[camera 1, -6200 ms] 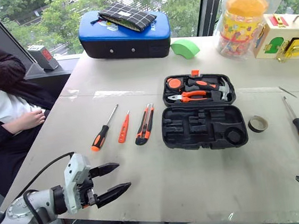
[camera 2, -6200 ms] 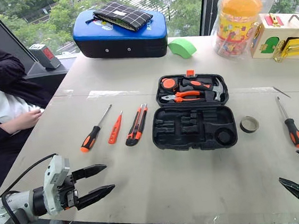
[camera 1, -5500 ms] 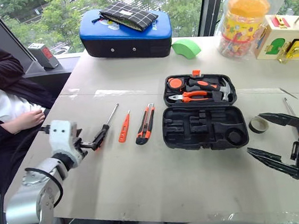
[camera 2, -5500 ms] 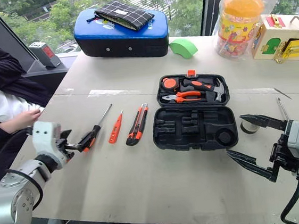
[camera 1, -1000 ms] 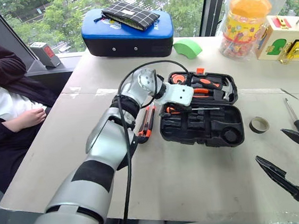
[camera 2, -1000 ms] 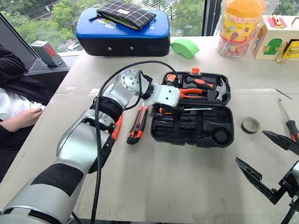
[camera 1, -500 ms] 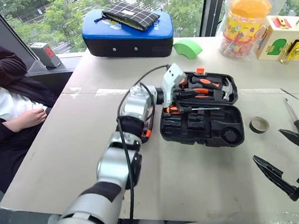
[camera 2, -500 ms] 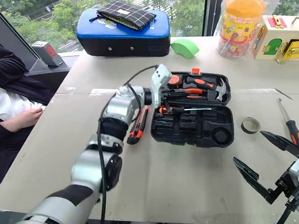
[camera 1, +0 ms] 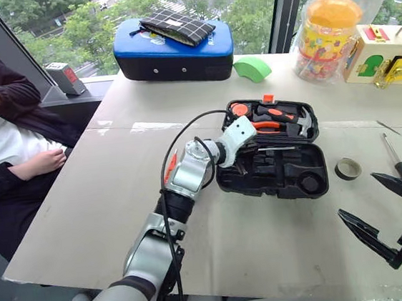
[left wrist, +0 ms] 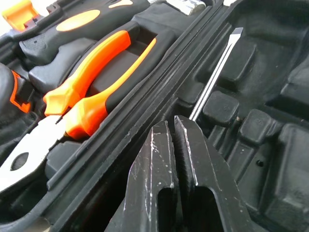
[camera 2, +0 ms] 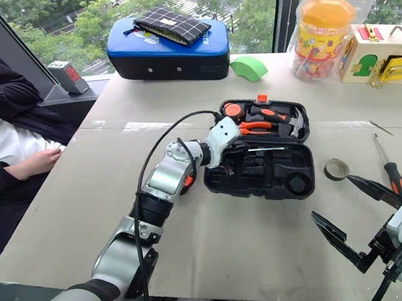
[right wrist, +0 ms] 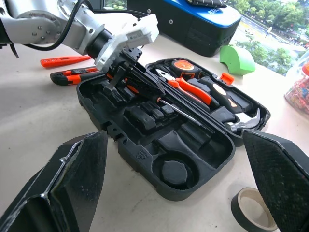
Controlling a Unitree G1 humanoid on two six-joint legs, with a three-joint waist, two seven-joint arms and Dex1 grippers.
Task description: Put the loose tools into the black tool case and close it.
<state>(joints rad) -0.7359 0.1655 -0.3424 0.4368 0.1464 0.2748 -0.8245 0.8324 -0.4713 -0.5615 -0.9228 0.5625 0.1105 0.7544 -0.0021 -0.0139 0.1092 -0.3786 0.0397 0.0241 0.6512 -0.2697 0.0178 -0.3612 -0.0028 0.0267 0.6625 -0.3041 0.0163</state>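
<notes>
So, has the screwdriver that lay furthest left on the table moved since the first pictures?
Yes. The screwdriver now lies inside the black tool case, its shaft along the hinge ridge, left of the tape roll, with the shut left gripper at its handle end.

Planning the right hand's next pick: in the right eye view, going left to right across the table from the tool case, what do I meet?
Black tool case → tape roll → black-and-orange screwdriver, with the right hand hanging open nearer the camera, below the roll and screwdriver.
</notes>
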